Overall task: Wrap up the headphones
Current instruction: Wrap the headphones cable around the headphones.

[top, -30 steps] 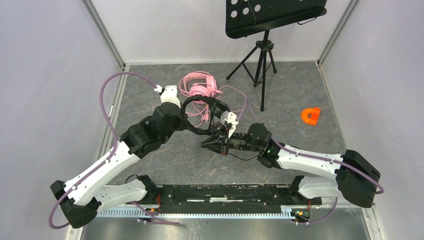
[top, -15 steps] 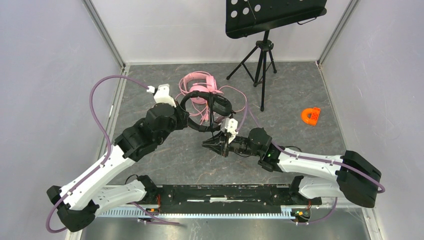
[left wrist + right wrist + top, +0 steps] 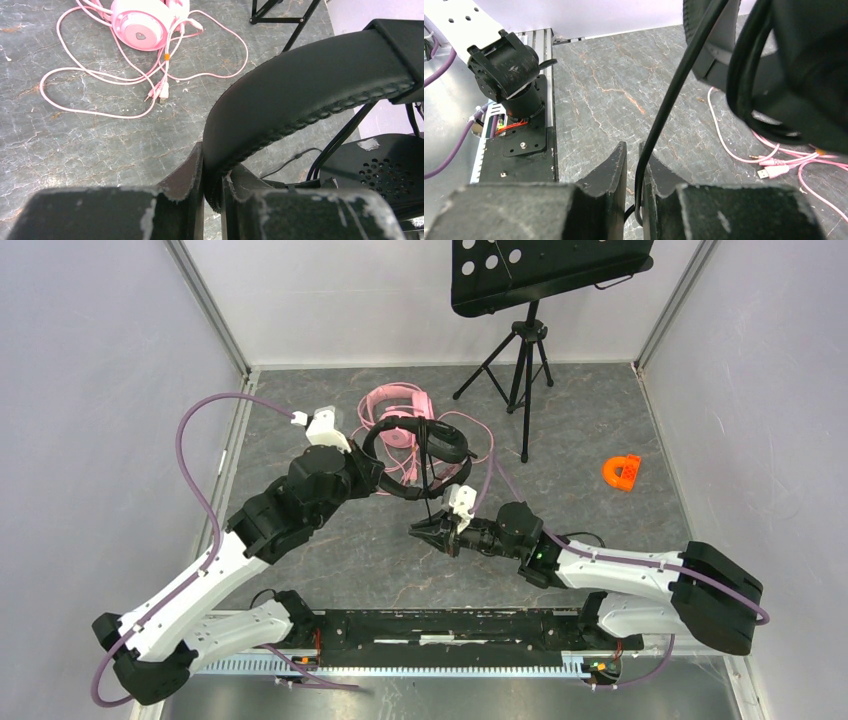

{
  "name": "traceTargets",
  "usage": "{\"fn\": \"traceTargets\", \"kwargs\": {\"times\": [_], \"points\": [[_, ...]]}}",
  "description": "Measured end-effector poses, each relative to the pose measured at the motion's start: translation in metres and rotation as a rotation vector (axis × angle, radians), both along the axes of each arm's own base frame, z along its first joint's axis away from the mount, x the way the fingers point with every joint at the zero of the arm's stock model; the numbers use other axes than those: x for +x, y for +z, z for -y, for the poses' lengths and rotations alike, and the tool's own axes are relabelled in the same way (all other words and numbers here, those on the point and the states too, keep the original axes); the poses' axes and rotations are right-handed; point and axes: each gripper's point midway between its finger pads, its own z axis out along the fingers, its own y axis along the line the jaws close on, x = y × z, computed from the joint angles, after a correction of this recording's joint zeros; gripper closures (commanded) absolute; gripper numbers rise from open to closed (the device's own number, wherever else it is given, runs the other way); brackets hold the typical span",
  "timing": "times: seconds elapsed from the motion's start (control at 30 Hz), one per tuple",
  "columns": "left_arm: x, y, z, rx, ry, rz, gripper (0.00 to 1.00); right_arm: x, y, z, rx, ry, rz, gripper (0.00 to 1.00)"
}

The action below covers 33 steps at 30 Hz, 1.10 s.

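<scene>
The black headset (image 3: 300, 90) in the left tool (image 3: 212, 187), its black cable (image 3: 669, 105) pinched by the right tool (image 3: 634, 185), bars the middle. The pink headset (image 3: 398, 412) and stand legs (image 3: 525, 355) clutter behind. Bare desk (image 3: 600, 410) surrounds the orange piece (image 3: 621, 472).

In the top external view we look down from high above and behind the robot, far enough back to take in the whole tabletop (image 3: 600, 420). The left wrist view sits close behind its own jaws at bottom centre and faces the pink headphones (image 3: 145, 25) at upper left. The right wrist view, equally close, looks back toward the left arm's base (image 3: 509, 70) at upper left. Both wrist views share the black headphones (image 3: 310, 85) and the pink cable (image 3: 161, 91).
</scene>
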Motion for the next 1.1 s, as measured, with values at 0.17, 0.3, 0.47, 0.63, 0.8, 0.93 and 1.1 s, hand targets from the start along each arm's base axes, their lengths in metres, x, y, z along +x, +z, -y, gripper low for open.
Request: {"fn": "traceTargets", "kwargs": {"times": [0.17, 0.3, 0.47, 0.63, 0.8, 0.93, 1.1], "points": [[-0.001, 0.005, -0.001, -0.011, 0.001, 0.01, 0.98, 0.0, -0.01, 0.003, -0.02, -0.008, -0.002, 0.78], [-0.001, 0.019, 0.0, -0.035, -0.002, 0.031, 0.98, 0.002, -0.015, 0.005, -0.032, -0.02, -0.001, 0.78], [-0.003, 0.035, -0.001, -0.062, -0.004, 0.056, 0.98, 0.004, -0.021, 0.006, -0.049, -0.034, -0.002, 0.81], [-0.005, 0.05, -0.001, -0.09, -0.014, 0.078, 0.98, 0.005, -0.033, 0.009, -0.076, -0.041, -0.008, 0.91], [-0.008, 0.059, -0.003, -0.099, -0.02, 0.084, 0.98, 0.006, -0.045, 0.013, -0.094, -0.056, -0.014, 0.94], [-0.01, 0.057, -0.003, -0.094, -0.027, 0.075, 0.98, 0.007, -0.048, 0.013, -0.094, -0.06, 0.004, 0.93], [-0.012, 0.059, -0.004, -0.089, -0.032, 0.068, 0.98, 0.011, -0.048, 0.01, -0.086, -0.067, 0.022, 0.91]]}}
